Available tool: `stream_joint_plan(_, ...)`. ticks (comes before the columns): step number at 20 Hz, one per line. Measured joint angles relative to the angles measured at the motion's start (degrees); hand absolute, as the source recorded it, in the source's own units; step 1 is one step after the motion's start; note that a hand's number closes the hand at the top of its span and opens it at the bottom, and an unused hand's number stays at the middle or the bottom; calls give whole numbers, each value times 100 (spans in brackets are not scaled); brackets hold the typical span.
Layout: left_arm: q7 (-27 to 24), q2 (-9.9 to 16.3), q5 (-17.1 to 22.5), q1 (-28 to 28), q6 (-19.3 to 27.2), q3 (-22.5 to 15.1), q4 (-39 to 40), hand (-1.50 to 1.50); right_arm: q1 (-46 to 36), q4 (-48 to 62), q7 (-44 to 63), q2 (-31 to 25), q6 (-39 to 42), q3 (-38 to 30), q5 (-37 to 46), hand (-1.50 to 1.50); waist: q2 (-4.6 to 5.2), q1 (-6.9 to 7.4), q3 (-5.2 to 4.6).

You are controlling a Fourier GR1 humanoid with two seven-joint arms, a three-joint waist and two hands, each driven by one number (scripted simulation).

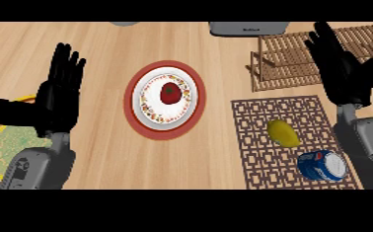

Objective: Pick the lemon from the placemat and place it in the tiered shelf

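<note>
- Lemon (283,133): lies on the placemat (255,127), upper-middle part, free of either robot hand.
- Can (322,165): blue, upright, on the same placemat, just beside the lemon at its lower right.
- Shelf (306,58): wooden slats, beyond the placemat's far edge; goal of the task, nothing seen on it.
- Plate (169,99): holds a tomato (170,93), on a red mat, worktop (102,38) centre; well apart from the lemon.
- Risk, judged: the can stands close, so a reach from the lower right could knock it over or nudge the lemon off the mat.
- Risk, judged: the lemon is rounded and may roll from closing fingers.
- Risk, judged: shelf slats and frame could catch the robot hand on entry.
- Right robot hand (341,73): released, fingers straight and up, over the shelf's right side, above the lemon; holds nothing.
- Left robot hand (59,95): released, fingers up, resting at the left edge.
</note>
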Motion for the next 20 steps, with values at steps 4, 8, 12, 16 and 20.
stream_joint_plan(4, 69, 220, -158, 34, -259, -200, 49, 0, -310, -233, -422, 323, 1107, 31, -754, 150, -32, 183, 93)
stream_joint_plan(8, 148, 484, -379, 110, -590, -521, 113, 0, -632, -495, -800, 88, 2368, 442, -741, 150, -5, 363, 120)
stream_joint_plan(12, 241, 707, -492, 219, -883, -737, 79, 0, -333, 68, -1331, -384, 3985, 765, -805, -150, 55, 412, 130)
stream_joint_plan(16, 312, 829, -535, 269, -1001, -800, 0, 0, -201, 501, -2082, -869, 5694, 896, -857, -150, 56, 431, 139)
stream_joint_plan(20, 375, 957, -502, 309, -1119, -747, -42, 0, -244, 833, -2453, -1344, 6390, 751, -615, -150, 36, 400, 137)
